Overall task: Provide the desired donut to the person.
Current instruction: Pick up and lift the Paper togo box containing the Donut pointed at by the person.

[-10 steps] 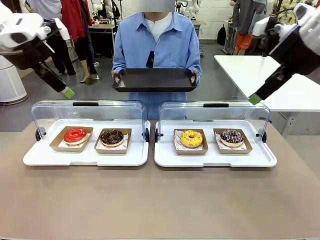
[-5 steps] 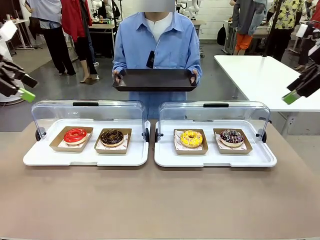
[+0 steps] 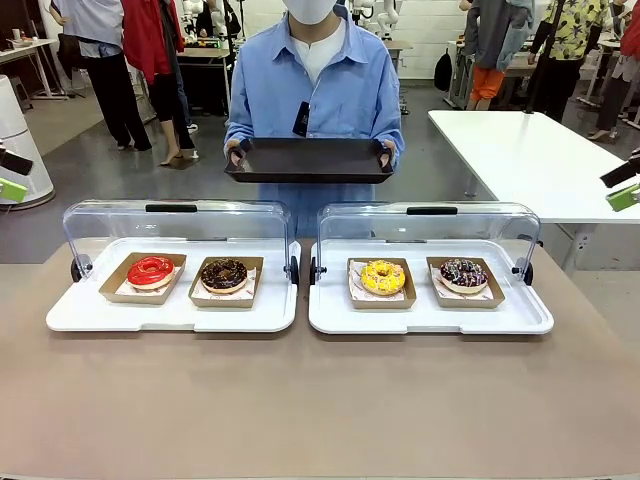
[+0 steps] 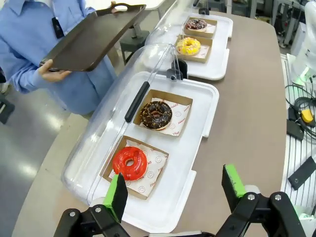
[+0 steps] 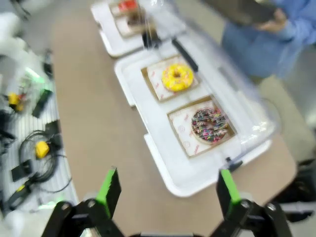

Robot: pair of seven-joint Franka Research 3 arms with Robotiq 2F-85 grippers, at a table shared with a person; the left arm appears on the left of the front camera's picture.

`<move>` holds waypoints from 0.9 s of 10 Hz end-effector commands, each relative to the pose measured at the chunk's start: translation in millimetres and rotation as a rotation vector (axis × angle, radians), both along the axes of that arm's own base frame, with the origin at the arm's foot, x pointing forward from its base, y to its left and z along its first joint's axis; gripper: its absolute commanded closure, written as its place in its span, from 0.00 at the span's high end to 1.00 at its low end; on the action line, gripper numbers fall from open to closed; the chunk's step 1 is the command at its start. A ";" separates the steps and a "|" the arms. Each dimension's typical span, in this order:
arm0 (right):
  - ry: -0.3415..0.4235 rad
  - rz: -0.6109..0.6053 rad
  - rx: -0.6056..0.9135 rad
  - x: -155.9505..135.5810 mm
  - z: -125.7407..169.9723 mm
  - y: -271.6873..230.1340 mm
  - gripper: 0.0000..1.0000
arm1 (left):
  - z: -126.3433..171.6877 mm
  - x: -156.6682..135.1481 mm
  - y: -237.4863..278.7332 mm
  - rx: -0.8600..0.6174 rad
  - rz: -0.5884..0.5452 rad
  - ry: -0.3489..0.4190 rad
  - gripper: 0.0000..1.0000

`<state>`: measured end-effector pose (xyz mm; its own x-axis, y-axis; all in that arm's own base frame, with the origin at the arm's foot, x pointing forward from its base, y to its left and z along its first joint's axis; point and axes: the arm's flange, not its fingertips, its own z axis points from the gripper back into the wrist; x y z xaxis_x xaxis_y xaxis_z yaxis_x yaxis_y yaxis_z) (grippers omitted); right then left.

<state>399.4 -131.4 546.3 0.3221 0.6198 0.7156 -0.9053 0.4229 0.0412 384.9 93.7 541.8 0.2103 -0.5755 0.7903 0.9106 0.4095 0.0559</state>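
Donuts sit four in a row, each in its own open cardboard box (image 3: 112, 288): a red donut (image 3: 150, 270) and a chocolate donut (image 3: 224, 273) on the left white tray (image 3: 170, 318), a yellow donut (image 3: 383, 276) and a sprinkled donut (image 3: 463, 272) on the right white tray (image 3: 430, 320). I cannot tell which one is wanted. The clear lids (image 3: 175, 222) are tipped up and back, so they stand like a wall between the donuts and the person (image 3: 315, 90) at the far side of the table (image 3: 320, 400); the near side is open to me. The person holds a dark tray (image 3: 308, 160) level by both ends, above and behind the lids. My left gripper (image 4: 175, 185) hangs off the outer end of the left white tray, spread wide and holding nothing. My right gripper (image 5: 169, 191) is just as wide and bare off the outer end of the right white tray. A tangle of cables (image 5: 29, 163) lies past the table's near edge, and a second white table (image 3: 530, 160) stands behind on the right.
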 end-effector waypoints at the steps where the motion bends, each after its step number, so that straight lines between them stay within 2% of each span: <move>1: -0.031 0.075 0.119 7.1 -5.3 -14.9 1.00 | -8.7 -4.9 16.7 -0.072 -0.003 -0.046 1.00; 3: -0.037 0.089 0.175 6.0 -13.7 -24.9 1.00 | -15.2 -13.7 39.9 -0.175 -0.006 -0.058 1.00; 5: -0.044 0.125 0.229 0.8 -19.5 -34.0 1.00 | -24.8 -12.4 52.4 -0.201 -0.026 0.008 1.00; 8: -0.086 0.176 0.325 -8.8 -25.7 -48.8 1.00 | -36.8 -14.4 62.4 -0.218 -0.085 0.064 1.00; 9: -0.078 0.172 0.325 -8.7 -26.1 -50.7 1.00 | -38.8 -15.5 59.5 -0.218 -0.088 0.074 1.00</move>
<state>383.5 -178.7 519.3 0.1881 0.4101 0.8924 -0.9628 0.2566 0.0851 365.0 150.7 497.4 0.2470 -0.4031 0.8812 0.9354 0.3366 -0.1082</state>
